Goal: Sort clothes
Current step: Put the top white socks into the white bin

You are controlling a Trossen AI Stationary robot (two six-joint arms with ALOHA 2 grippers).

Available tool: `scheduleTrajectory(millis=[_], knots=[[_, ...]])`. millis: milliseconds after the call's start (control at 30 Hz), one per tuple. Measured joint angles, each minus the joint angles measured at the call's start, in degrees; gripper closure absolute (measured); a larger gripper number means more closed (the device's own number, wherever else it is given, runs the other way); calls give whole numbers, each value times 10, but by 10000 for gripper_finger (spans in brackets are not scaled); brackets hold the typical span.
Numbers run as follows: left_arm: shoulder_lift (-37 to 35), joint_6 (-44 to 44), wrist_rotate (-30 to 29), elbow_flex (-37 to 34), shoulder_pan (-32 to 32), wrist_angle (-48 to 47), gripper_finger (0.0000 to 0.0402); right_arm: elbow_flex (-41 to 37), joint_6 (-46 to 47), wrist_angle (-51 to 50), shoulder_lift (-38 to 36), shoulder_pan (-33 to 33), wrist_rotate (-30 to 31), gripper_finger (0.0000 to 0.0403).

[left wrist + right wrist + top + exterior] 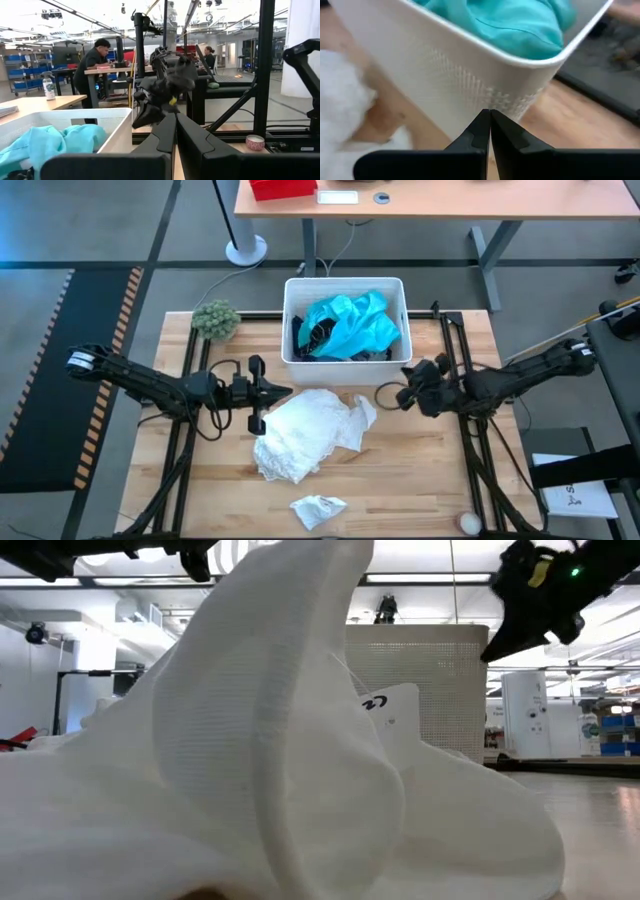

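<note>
Two slim black jointed arms, black cables, tapered dark gripper [489, 131] fingers

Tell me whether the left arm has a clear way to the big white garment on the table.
Probably yes. The left gripper hangs right at the edge of the white garment, fingers shut, with nothing between them. The white bin sits farther back, and the right gripper waits on the other side.

1. The white garment [270, 760] fills the low view, hiding the table behind it and running off the bottom edge.
2. Dark clothes [312, 335] in the white bin [345, 370] lie mostly buried under the turquoise garment [352, 323].
3. A small round object [468, 523] at the table's near right corner is too small to identify.
</note>
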Motion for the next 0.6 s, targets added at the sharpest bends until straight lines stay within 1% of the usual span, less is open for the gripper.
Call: scheduleTrajectory(millis=[33, 67, 133, 200, 267, 400, 467, 533, 600], knots=[[0, 1, 0, 0, 0, 0, 402, 0, 0, -3, -19, 2, -15, 403], [0, 2, 0, 0, 0, 0, 402, 0, -14, 3, -38, 5, -46, 403], [0, 4, 0, 0, 0, 0, 402, 0, -50, 33, -64, 10, -125, 403], [0, 8, 0, 0, 0, 0, 402, 0, -92, 64, -69, 19, -196, 403], [0, 8, 0, 0, 0, 0, 402, 0, -118, 73, -55, 37, -229, 403], [0, 8, 0, 0, -2, 0, 402, -1, -136, 77, 15, 91, -228, 403], [0, 8, 0, 0, -2, 0, 402, -1, -135, 105, 63, 121, -212, 403], [0, 8, 0, 0, -2, 0, 402, -1, -111, 138, 112, 145, -180, 403], [0, 8, 0, 0, -2, 0, 402, -1, -78, 163, 160, 158, -169, 402]])
